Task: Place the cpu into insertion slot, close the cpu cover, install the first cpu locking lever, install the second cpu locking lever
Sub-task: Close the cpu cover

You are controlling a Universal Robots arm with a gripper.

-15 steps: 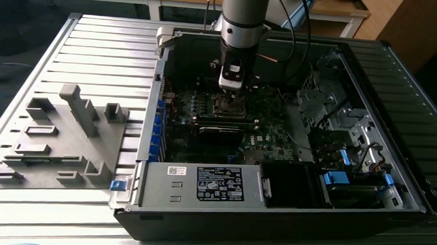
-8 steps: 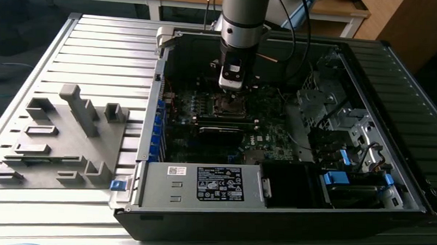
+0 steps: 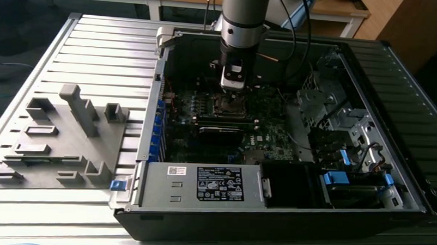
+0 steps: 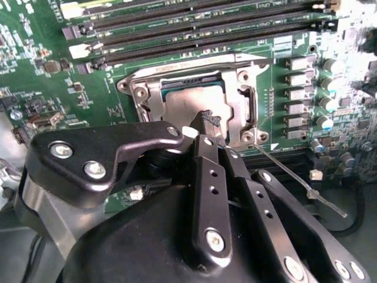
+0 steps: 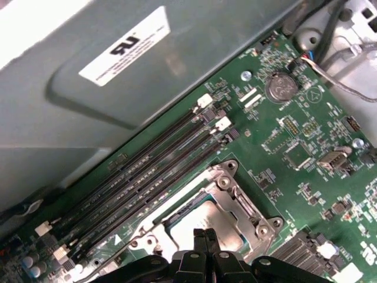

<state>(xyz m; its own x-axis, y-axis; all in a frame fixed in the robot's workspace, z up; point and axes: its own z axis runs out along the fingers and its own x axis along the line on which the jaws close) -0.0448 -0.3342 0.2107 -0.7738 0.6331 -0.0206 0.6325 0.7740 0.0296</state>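
Observation:
The cpu (image 4: 179,101) (image 5: 197,217) lies with its silvery top up in the insertion slot (image 3: 230,105) on the green board. The cpu cover (image 4: 240,101) (image 5: 237,196), a silver frame, lies flat around it. My gripper (image 4: 207,121) (image 5: 204,234) (image 3: 233,85) hangs straight over the socket inside the open case. Its black fingers are pressed together with nothing between them, and the tips sit at the cover's near edge over the chip. A thin wire lever (image 4: 291,174) sticks out from one corner of the socket, away from the frame.
Long black memory slots (image 4: 200,35) (image 5: 147,171) run beside the socket. The case's grey wall (image 5: 118,88) rises close behind them. A grey fixture plate (image 3: 65,139) lies on the table at the exterior view's left of the case. The power supply box (image 3: 201,184) fills only the exterior view's left part of the case's front.

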